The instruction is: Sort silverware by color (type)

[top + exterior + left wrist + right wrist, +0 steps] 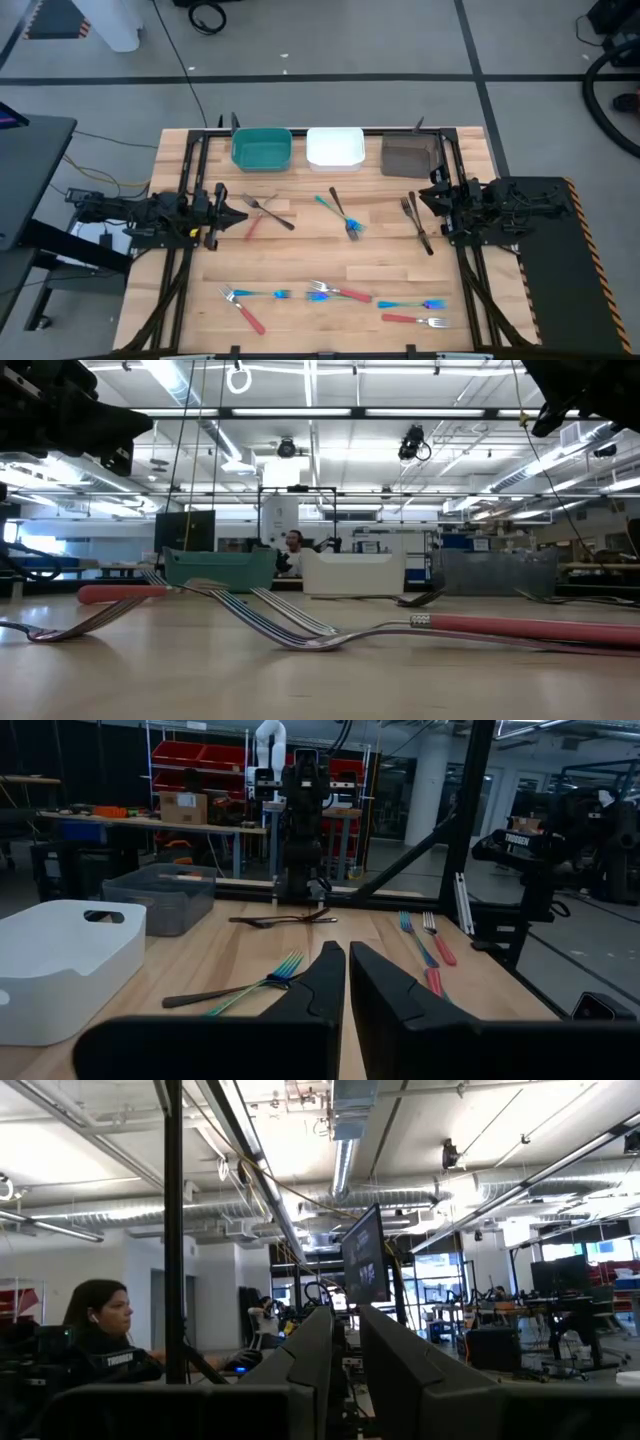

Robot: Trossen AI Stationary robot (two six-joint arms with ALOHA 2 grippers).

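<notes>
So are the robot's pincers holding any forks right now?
No. The left pincer and the right pincer hold nothing; the forks all lie on the table.

From above we look straight down on the whole tabletop (320, 255). Our low camera sits on the wood, very near the forks, facing the bins at 12 o'clock. The left wrist camera looks level across the same tabletop; the right wrist camera faces the room.

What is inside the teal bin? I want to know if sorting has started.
From above, the teal bin shows only its bare floor, no forks. In the low view its wall hides the inside.
</notes>
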